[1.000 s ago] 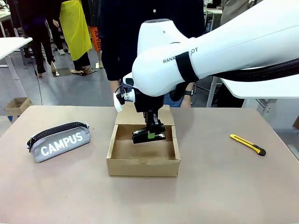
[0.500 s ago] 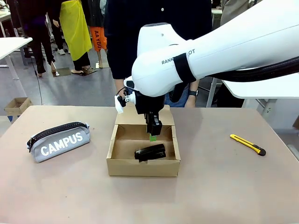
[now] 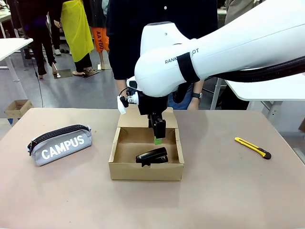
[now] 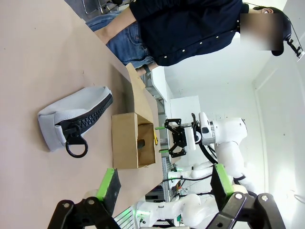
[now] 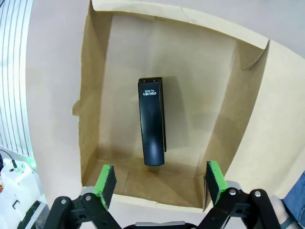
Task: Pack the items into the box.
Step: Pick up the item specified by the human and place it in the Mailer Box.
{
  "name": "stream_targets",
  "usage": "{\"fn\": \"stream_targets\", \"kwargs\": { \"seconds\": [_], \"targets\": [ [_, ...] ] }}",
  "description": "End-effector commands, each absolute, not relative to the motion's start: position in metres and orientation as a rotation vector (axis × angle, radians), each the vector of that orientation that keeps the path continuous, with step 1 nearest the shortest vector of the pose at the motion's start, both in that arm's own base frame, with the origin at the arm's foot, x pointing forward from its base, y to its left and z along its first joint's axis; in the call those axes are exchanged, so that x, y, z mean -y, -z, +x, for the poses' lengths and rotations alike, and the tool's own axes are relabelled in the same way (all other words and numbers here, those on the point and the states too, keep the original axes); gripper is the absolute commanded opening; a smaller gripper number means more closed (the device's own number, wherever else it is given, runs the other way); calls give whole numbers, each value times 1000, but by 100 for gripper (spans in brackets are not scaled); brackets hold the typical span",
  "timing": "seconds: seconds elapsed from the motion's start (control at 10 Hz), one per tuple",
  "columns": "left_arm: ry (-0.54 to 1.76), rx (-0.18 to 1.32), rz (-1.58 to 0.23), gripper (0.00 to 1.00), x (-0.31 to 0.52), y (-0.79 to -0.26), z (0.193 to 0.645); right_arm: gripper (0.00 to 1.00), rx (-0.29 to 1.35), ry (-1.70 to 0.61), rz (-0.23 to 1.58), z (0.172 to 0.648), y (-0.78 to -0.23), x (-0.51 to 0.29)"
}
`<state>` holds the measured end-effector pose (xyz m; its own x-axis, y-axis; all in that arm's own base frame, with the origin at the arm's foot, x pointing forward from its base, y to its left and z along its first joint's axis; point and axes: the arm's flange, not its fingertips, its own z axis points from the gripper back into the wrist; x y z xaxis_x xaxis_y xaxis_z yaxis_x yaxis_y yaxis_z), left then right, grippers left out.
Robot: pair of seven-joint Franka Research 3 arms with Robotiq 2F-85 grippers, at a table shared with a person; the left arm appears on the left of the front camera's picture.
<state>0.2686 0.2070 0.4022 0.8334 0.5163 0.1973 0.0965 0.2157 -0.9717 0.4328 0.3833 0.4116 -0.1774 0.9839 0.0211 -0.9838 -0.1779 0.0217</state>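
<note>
The black stapler [image 3: 152, 156] lies flat on the floor of the open brown box [image 3: 145, 171], free of any grip. My right gripper [image 3: 157, 138] hangs just above it, open. From the right wrist, the stapler [image 5: 152, 121] lies lengthwise in the box [image 5: 95, 95], with the open gripper [image 5: 159, 183] above its near end and both green pads clear of it. The yellow utility knife [image 3: 252, 147] rests on the table at the right. My left gripper [image 4: 164, 186] is open and holds nothing, well back from the box [image 4: 126, 140].
A grey zip pouch [image 3: 59, 144] printed "CAMPUS" lies left of the box, and the left wrist view has the pouch [image 4: 76, 121] too. A person in a dark shirt [image 3: 157, 28] stands at the far edge behind the box. The lid flap [image 3: 143, 118] lies open toward them.
My right gripper has opened and let go of the stapler, which dropped onto the box floor. The gripper has risen a little above it.
</note>
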Motion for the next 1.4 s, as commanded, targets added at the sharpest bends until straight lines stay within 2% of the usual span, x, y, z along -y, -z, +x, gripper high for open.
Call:
{"fn": "stream_targets", "kwargs": {
  "seconds": [0.0, 0.2, 0.3, 0.5, 0.7, 0.8, 1.0, 1.2, 1.3],
  "targets": [
    [-296, 581, -1356, 100, -205, -403, 268, 100, -8, -1717, 2, 433, -416, -380],
    [-296, 581, -1356, 100, -205, -403, 268, 100, -26, -1677, 37, 436, -422, -366],
    [-296, 581, -1356, 100, -205, -403, 268, 100, -101, -1621, 164, 441, -432, -348],
    [-296, 581, -1356, 100, -205, -403, 268, 100, 64, -1348, 328, 436, -479, -258],
    [-296, 581, -1356, 100, -205, -403, 268, 100, 109, -791, 430, 411, -514, -150],
    [-296, 581, -1356, 100, -205, -403, 268, 100, 173, -614, 512, 392, -524, -92],
    [-296, 581, -1356, 100, -205, -403, 268, 100, 325, -430, 725, 357, -516, 6],
    [-296, 581, -1356, 100, -205, -403, 268, 100, 429, -225, 966, 322, -480, 88],
    [-296, 581, -1356, 100, -205, -403, 268, 100, 544, -199, 1082, 303, -459, 114]
  ]
}}
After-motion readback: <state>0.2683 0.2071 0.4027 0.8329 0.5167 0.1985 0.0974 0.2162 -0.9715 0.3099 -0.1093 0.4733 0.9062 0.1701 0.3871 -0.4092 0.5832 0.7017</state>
